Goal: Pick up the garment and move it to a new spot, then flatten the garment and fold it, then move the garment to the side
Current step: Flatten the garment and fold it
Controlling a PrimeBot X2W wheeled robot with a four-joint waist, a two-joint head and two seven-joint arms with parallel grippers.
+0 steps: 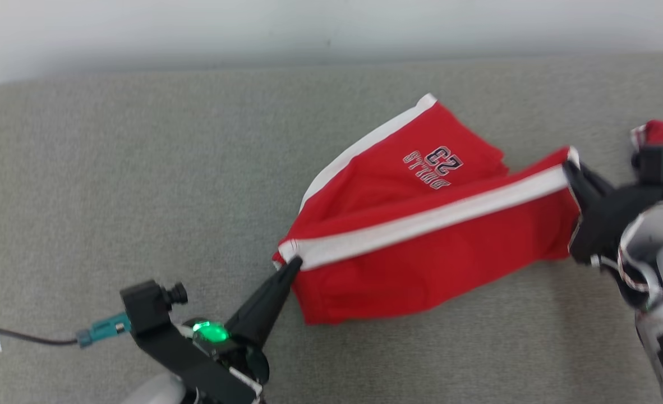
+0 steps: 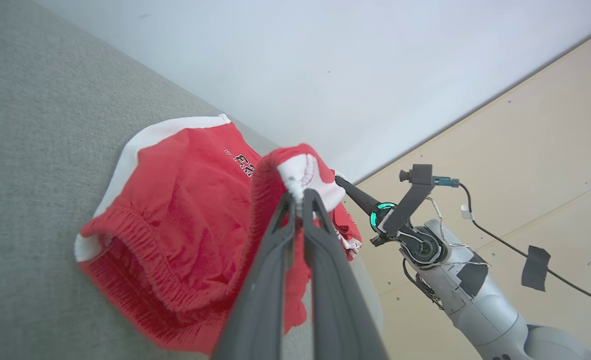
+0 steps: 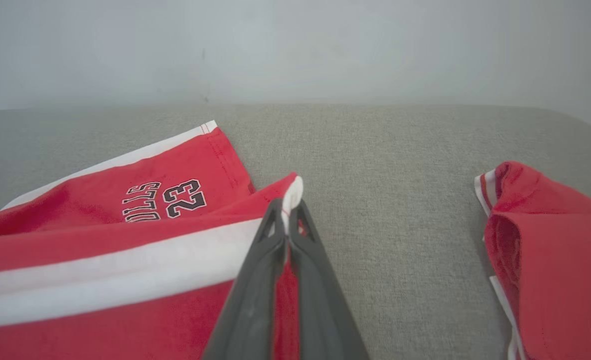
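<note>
I am looking down on a grey woven surface (image 1: 113, 168) that is running across the whole scene, with a pale plain wall (image 1: 309, 22) rising along its far edge. From the left wrist, a light wooden panel (image 2: 550, 125) is showing off the surface's right end. The garment (image 1: 421, 247), red shorts with a white side stripe and a printed 23, is lying right of centre, one leg spreading flat towards the far side. The left gripper (image 1: 292, 265) is pinching the stripe's left end at the waistband, fingers pressed together on the cloth. The right gripper (image 1: 570, 168) is pinching the stripe's right end at the hem, so the stripe is stretching between them. A second red piece (image 3: 545, 240) is lying just right of the right gripper, apart from the shorts. A dark cable (image 1: 28, 336) is trailing at the near left
</note>
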